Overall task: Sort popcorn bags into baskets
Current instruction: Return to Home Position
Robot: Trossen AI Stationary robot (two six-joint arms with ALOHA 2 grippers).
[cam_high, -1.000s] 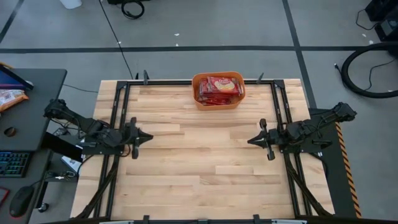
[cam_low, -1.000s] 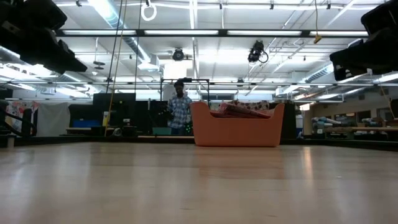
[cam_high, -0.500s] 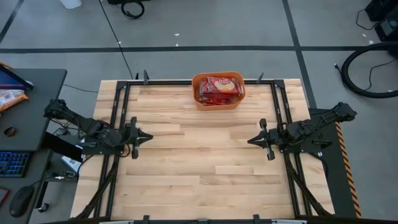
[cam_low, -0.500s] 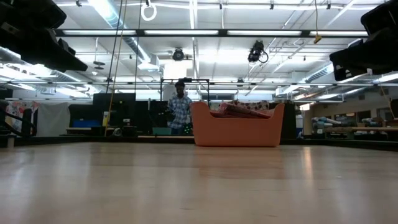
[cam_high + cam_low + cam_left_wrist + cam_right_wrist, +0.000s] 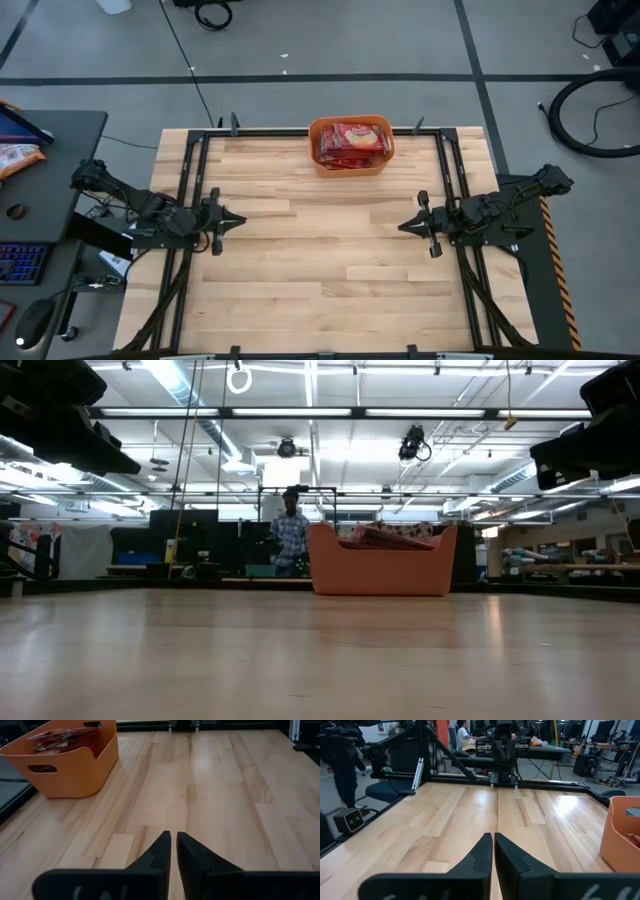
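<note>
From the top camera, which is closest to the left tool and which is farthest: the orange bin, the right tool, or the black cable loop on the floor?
1. orange bin: middle of the table's far edge, nearest the left tool.
2. right tool: straight across, on the right side.
3. black cable loop: on the floor, past the right edge.

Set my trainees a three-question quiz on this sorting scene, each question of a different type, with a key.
1. Multiple choice: the popcorn bags lie A in the orange bin; B on the floor; C on a shelf.
2. True or false: the right hand hovers directly over the bin.
3. Fill in: the left hand has its fingers ___ and holds nothing.
Key: 1 A; 2 false; 3 shut.
</note>
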